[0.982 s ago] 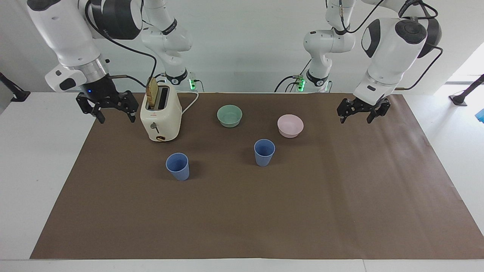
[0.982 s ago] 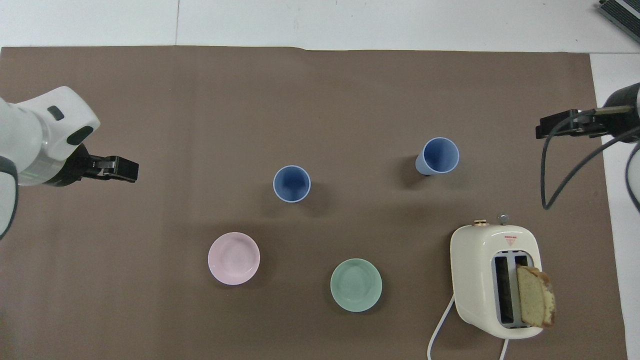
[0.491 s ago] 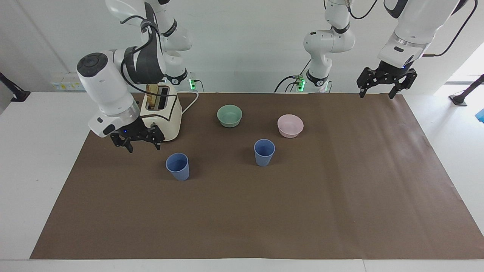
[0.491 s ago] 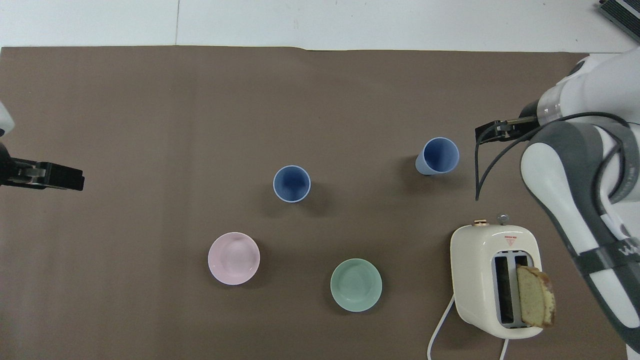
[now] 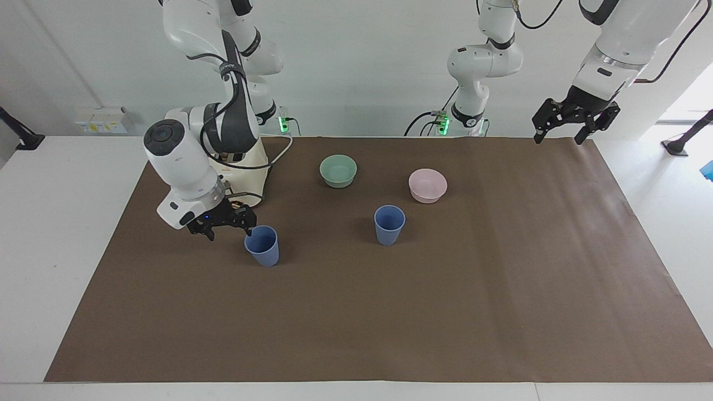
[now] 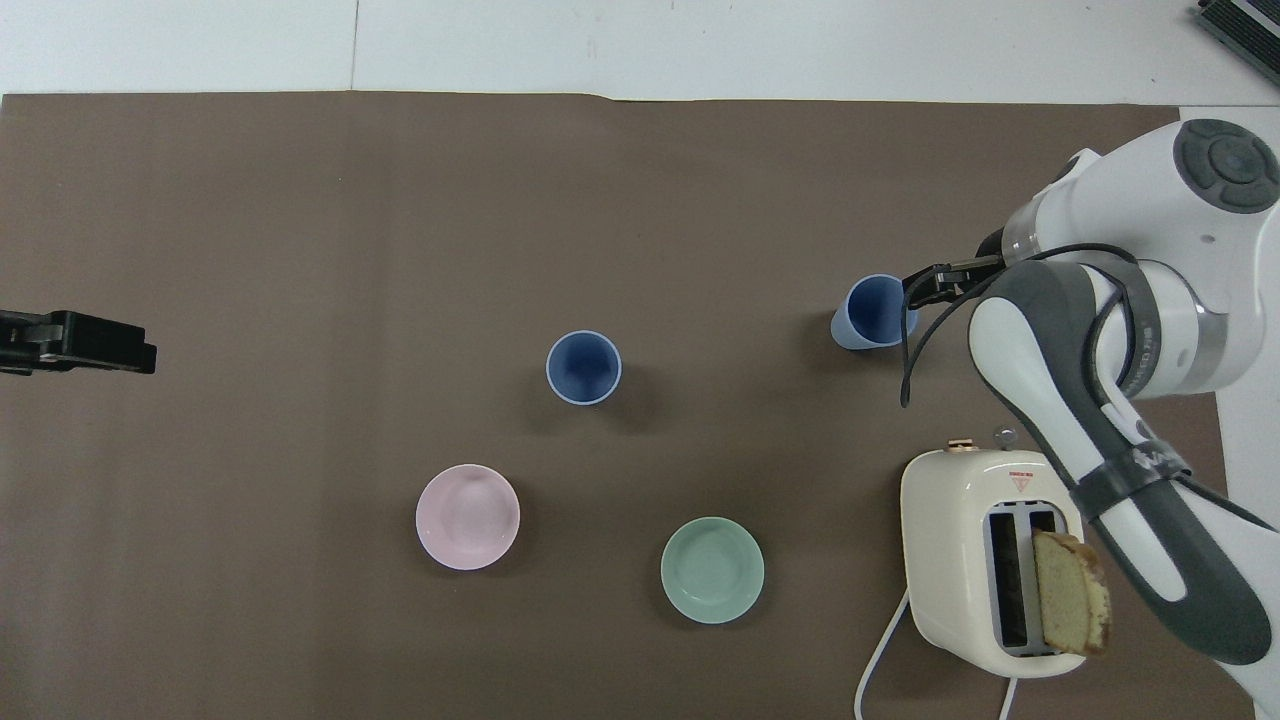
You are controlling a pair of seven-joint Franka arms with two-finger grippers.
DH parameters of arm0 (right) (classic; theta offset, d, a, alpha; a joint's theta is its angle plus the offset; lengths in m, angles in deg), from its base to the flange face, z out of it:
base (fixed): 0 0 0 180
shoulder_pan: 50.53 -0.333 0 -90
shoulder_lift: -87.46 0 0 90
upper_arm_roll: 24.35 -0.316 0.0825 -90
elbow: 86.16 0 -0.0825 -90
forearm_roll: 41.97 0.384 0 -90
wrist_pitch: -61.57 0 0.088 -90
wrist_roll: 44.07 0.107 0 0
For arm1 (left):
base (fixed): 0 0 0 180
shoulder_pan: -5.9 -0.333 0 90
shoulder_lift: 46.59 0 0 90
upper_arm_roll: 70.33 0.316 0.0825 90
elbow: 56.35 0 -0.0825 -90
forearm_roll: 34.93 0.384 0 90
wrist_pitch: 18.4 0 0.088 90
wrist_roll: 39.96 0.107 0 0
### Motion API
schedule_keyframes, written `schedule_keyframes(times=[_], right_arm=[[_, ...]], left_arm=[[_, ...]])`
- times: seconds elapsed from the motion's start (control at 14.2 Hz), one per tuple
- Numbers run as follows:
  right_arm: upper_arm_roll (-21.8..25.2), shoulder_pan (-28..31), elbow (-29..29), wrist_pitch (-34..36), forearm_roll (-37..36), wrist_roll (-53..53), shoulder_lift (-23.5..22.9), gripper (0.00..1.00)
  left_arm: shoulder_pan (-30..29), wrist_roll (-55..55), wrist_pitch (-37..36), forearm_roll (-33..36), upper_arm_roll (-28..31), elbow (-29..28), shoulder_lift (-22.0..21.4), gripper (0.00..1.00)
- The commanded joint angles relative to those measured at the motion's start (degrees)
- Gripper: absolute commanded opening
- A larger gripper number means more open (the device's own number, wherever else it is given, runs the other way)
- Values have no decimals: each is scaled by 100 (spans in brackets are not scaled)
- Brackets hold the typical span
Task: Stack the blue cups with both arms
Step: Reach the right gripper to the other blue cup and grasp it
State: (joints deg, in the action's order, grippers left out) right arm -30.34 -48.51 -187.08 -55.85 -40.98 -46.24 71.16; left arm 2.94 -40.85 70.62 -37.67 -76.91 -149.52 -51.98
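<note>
Brown mat [image 5: 445, 312] covers table. Overhead view alone shows toast [image 6: 1070, 592] in toaster [image 6: 960, 520]. Right gripper [image 5: 227, 225], jaws spread, empty, at first blue cup [image 5: 262, 245] rim, toward right arm's edge. Second blue cup [image 5: 389, 224] mid-mat. Left gripper [image 5: 574, 122], jaws spread, empty, waits over middle of edge at left arm's end.

Two cups stand on the mat [image 5: 390, 323], well apart: one cup [image 5: 262, 245] toward the right arm's end, the other cup [image 5: 389, 224] near mid-table. Nearer the robots sit two bowls, one bowl [image 5: 338, 170] beside the other bowl [image 5: 427, 185]. A toaster [image 6: 985, 560] holding a bread slice [image 6: 1072, 592] stands nearer the robots than the first cup.
</note>
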Motion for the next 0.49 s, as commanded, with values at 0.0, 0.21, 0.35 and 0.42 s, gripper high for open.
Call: schedule_keyframes(times=[0.0, 0.21, 0.35, 0.42], right_arm=[[-8, -17, -305, -298, 59, 15, 66, 100], [-8, -105, -340, -308, 59, 24, -39, 100], [-8, -114, -393, -316, 59, 15, -66, 100], [-8, -105, -419, -360, 59, -3, -92, 100]], left_arm=[[-74, -79, -6, -94, -10, 219, 20, 100], [-74, -61, -33, -86, -19, 211, -15, 100], [-65, -61, -51, -77, -36, 202, -15, 100], [-47, -61, -68, -42, -45, 202, -24, 100]])
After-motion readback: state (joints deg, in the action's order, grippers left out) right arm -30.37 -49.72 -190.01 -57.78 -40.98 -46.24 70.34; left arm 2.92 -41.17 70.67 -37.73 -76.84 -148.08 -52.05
